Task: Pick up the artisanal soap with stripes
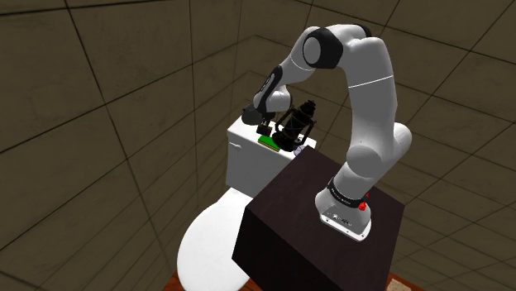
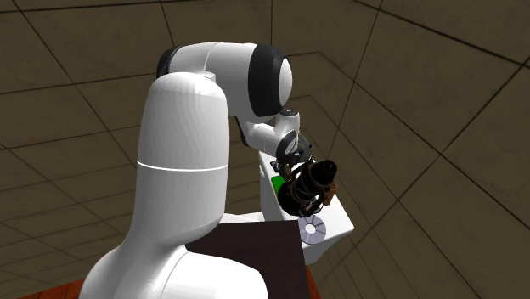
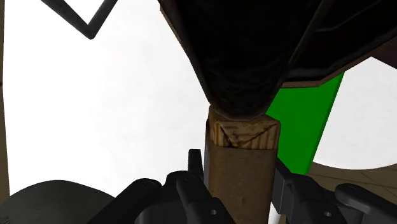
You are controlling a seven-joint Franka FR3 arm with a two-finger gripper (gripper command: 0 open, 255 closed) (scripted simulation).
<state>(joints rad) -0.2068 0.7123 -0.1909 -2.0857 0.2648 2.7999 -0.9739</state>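
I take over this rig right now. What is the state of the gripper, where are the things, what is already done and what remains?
Gripper: it looks shut on the brown striped soap, with one finger against each side of the soap in the wrist view.
Things: the soap is at the top of the white toilet tank, right beside the black lantern. A green item lies close by, and a disc lies on the same top.
Done: reach and grasp.
Left: the lift. I cannot tell whether the soap has left the tank top. Probably lift straight up, since the lantern is very near.
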